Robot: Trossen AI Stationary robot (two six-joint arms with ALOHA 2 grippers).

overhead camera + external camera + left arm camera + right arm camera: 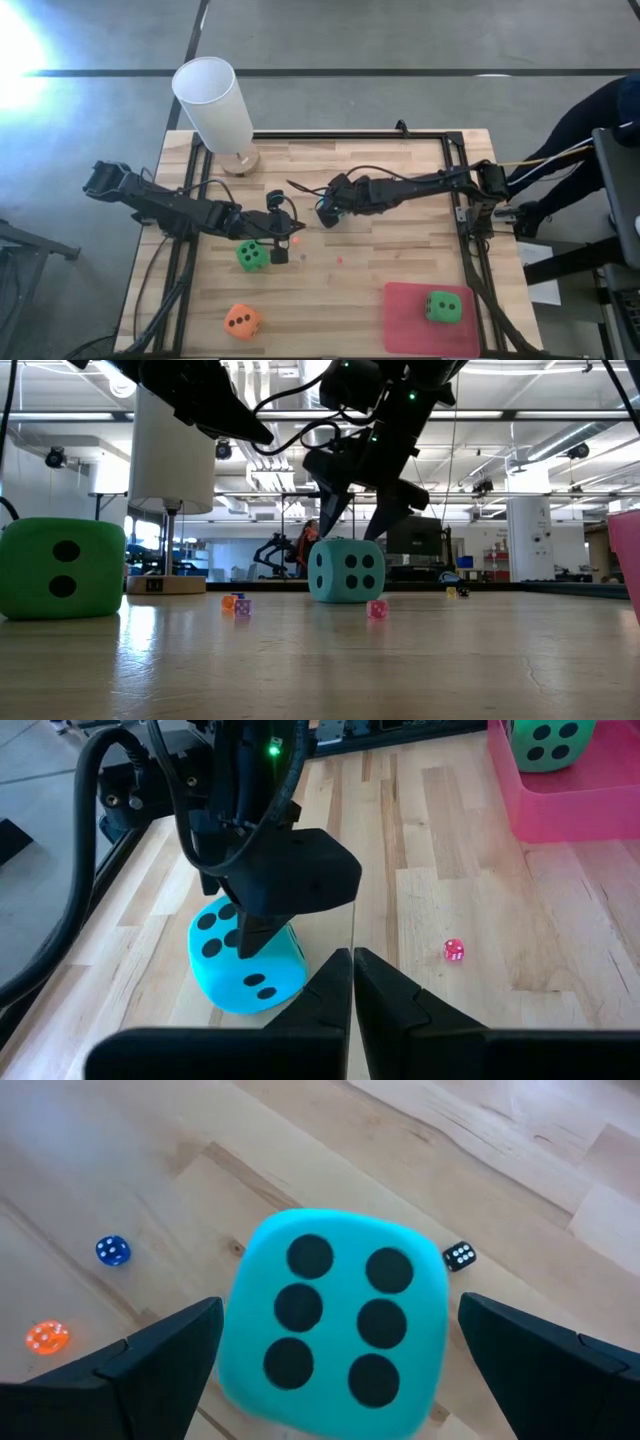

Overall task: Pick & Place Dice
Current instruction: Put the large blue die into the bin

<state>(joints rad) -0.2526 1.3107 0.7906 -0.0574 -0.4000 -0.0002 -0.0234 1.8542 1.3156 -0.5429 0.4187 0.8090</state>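
Note:
The teal die (335, 1320) rests on the wooden table near its middle, its six-pip face toward the right wrist camera. My right gripper (340, 1342) hangs open just above it, one finger on either side, with gaps showing; the low view puts the gripper (355, 532) over the die's (346, 571) top. My left gripper (352, 982) is shut and hovers beside the teal die (245, 960), just right of a green die (251, 256) on the table. The orange die (241, 320) sits near the front-left. The second green die (443, 307) lies in the pink tray (400, 325).
A tall white cylinder (215, 100) on a wooden base stands at the far-left corner. Several tiny dice are scattered round the teal one: blue (113, 1250), orange (46, 1337), black (459, 1257), red (453, 950). A dark frame (455, 200) runs along the table's edges.

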